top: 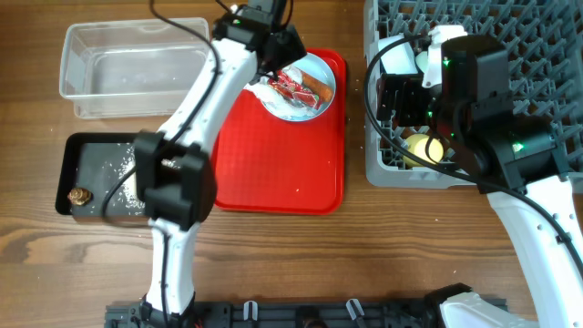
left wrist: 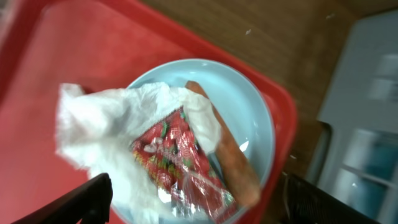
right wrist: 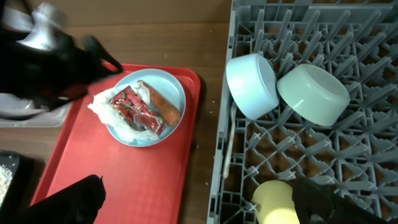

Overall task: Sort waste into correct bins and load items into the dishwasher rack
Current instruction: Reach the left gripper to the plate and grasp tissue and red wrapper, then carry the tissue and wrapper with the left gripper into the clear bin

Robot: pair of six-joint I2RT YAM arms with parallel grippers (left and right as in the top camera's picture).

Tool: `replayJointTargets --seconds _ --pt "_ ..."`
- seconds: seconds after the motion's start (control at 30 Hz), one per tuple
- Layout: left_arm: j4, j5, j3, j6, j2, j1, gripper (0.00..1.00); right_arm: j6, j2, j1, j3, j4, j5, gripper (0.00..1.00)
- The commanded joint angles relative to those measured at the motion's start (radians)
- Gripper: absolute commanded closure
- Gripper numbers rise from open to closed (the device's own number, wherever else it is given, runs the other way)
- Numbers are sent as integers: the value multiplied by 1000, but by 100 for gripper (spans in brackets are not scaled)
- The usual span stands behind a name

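Left wrist view has my left claw (left wrist: 198,186) spread over the tissue (left wrist: 106,124), red wrapper (left wrist: 177,163) and carrot piece (left wrist: 235,160) heaped on the light blue plate (left wrist: 249,102), so I risk pinching mixed waste together.

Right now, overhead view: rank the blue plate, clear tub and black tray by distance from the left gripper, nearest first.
1. Blue plate, right under the left gripper, on the red tray.
2. Clear tub, to its left, at the far edge.
3. Black tray, farthest, left and toward the near edge.
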Motion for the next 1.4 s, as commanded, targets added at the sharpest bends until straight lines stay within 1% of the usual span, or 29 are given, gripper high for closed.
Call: replayJointTargets --seconds 0.0,0.2,0.23,0.3,0.37,0.43,0.47,0.5,0.57,0.63,0.67,0.77,0.93,1.13,1.27,1.37 --pt "-10 34 28 -25 120 -10 12 22 3 -2 2 -8 13 0" --pt "-15 33 27 -43 169 -17 13 22 3 -2 2 -18 13 0" --pt "-15 31 27 -43 175 -23 15 22 3 -2 2 -18 13 0" --pt "-14 26 27 -42 185 -34 22 22 3 -2 2 -19 13 0" --pt "-16 6 27 -42 203 -49 24 22 3 -2 2 -23 13 0" --pt "-15 -1 27 -42 232 -58 24 22 3 -2 2 -27 13 0" --pt "-15 -1 27 -42 246 -58 26 22 3 -2 2 -31 13 0" --pt "-15 -1 27 -42 257 -60 30 22 3 -2 2 -31 12 0" --pt "-14 -6 27 -43 284 -60 55 22 3 -2 2 -31 8 0" --pt "-12 -8 27 -43 303 -60 89 22 3 -2 2 -32 5 0" --pt "-12 -8 27 -43 304 -60 96 22 3 -2 2 -32 5 0" --pt "-14 2 28 -42 282 -53 96 21 3 -2 2 -33 -2 0" --pt "-41 76 29 -16 128 -5 96 19 3 -2 2 -31 -2 0" --pt "-72 76 29 -12 -47 58 96 19 3 -2 2 -31 -2 0" --pt "-94 76 29 30 -148 124 96 19 3 -2 2 -31 -2 0" --pt "-117 72 29 41 -200 200 96 21 3 -2 2 -30 -2 0"
